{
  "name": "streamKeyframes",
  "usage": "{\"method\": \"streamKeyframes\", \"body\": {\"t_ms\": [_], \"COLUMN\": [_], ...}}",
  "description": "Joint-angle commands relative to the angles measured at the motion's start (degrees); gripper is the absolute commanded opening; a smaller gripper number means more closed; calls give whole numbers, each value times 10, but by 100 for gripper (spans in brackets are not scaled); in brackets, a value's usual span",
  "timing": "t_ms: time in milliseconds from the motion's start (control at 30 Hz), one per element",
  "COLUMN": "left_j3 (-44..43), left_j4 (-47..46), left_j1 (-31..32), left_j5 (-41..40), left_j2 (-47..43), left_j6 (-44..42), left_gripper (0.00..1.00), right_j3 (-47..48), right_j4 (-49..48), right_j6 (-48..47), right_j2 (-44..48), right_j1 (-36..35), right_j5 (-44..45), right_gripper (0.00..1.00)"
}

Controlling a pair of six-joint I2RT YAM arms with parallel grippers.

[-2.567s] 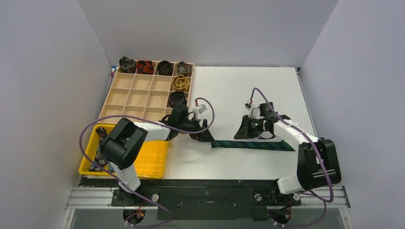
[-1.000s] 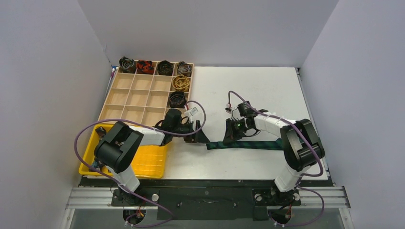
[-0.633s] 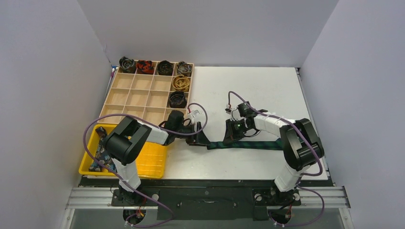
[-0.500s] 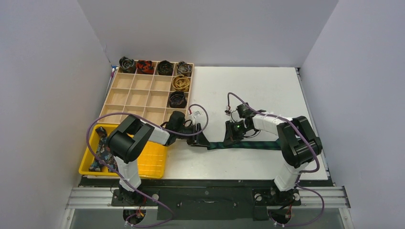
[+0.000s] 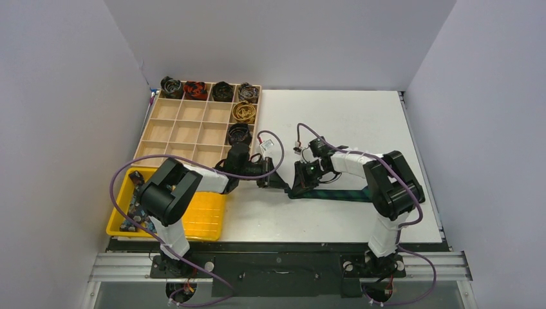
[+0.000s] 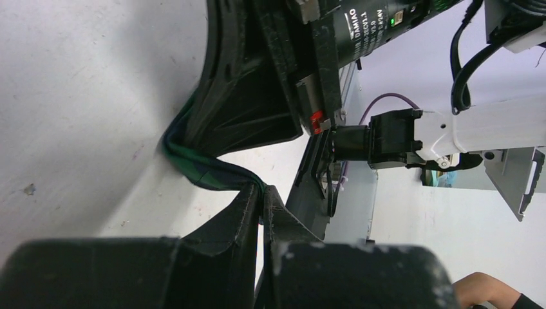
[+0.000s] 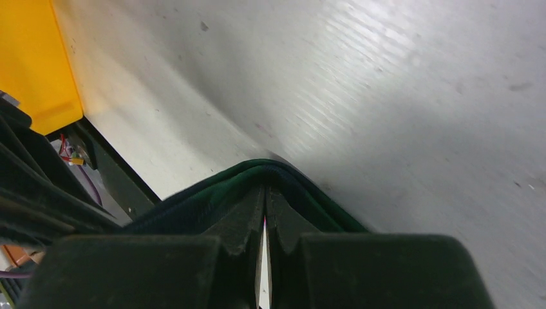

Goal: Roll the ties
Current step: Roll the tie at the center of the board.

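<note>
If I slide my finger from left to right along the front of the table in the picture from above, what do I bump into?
Yellow plastic tray → left gripper → right gripper → the flat tail of the dark green-navy plaid necktie, stretching off to the right.

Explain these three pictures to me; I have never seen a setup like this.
Two robot arms are bolted at the near edge of a white table. One picture looks down from above; the other two come from a camera on each wrist. A dark green plaid tie lies on the table. The left gripper and the right gripper are both shut on its left end. A wooden tray holds six rolled ties. A yellow bin holds a floral tie.
</note>
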State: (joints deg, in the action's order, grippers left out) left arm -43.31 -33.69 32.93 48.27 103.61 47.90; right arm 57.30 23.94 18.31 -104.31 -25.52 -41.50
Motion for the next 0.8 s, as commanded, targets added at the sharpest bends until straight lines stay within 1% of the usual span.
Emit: {"method": "streamKeyframes", "body": {"t_ms": [0, 133, 200, 233, 267, 333, 500, 600, 700, 733, 767], "left_j3": [-27, -30, -35, -37, -38, -38, -49, -63, -86, -90, -103], "left_j4": [-50, -39, -16, -9, 0, 0, -1, 0, 2, 2, 1], "left_j1": [4, 4, 5, 5, 4, 6, 14, 20, 33, 39, 42], "left_j5": [36, 36, 33, 32, 30, 29, 27, 27, 23, 22, 22], "left_j2": [-8, 3, 5, 5, 7, 10, 28, 39, 61, 67, 80], "left_j6": [15, 11, -4, -15, -19, -22, -18, -19, -21, -22, -21], "left_gripper": [0, 0, 0, 0, 0, 0, 0, 0, 0, 0, 0], "right_j3": [13, 20, 18, 17, 11, 1, -4, -6, -11, -13, -18], "right_j4": [-22, -21, -10, -5, -1, 11, 57, 88, 106, 108, 108], "right_j6": [9, 8, -4, -15, -21, -32, -59, -80, -92, -91, -90], "right_j2": [-23, -16, 19, 31, 58, 89, 113, 119, 125, 128, 129], "right_j1": [-13, -11, 2, 7, 16, 29, 70, 100, 111, 114, 115], "right_j5": [32, 17, 5, -4, -9, -12, -36, -52, -63, -67, -67], "right_gripper": [0, 0, 2, 4, 10, 17, 25, 35, 37, 41, 41]}}
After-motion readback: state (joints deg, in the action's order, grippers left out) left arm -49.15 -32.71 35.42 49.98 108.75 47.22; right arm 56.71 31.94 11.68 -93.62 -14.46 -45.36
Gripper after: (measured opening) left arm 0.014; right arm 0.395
